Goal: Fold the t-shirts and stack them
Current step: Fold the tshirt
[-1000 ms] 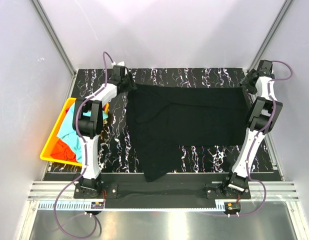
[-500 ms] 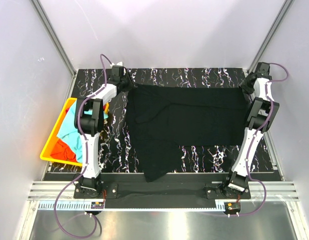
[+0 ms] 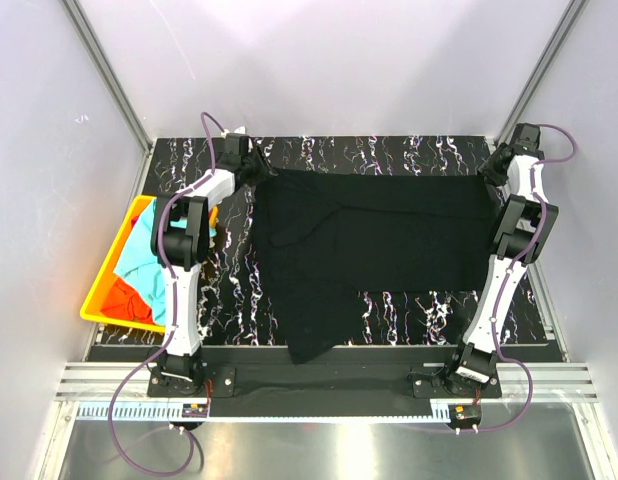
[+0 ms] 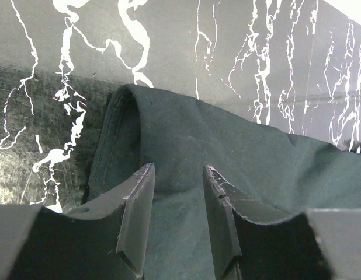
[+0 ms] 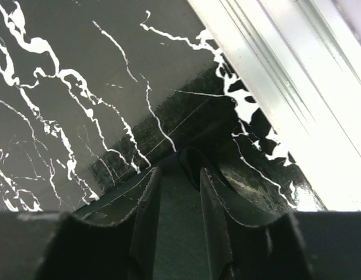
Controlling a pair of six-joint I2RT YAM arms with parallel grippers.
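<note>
Turquoise t-shirt (image 3: pixel 144 252) and orange-red t-shirt (image 3: pixel 124 297) lie partly hidden behind the left arm; black t-shirt (image 4: pixel 239 169) runs off the left wrist view's edge.

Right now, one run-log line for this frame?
stage: grasping far corners | left gripper: closing on black t-shirt corner | right gripper: closing on other far corner | turquoise and orange-red shirts: in yellow bin

A black marbled table (image 3: pixel 389 310) carries a spread black t-shirt (image 3: pixel 379 235) and a yellow bin (image 3: pixel 101 300).

Bare marbled table (image 3: pixel 389 152) lies behind the black t-shirt (image 3: pixel 379 235); yellow bin (image 3: pixel 101 295) crowds the left.
</note>
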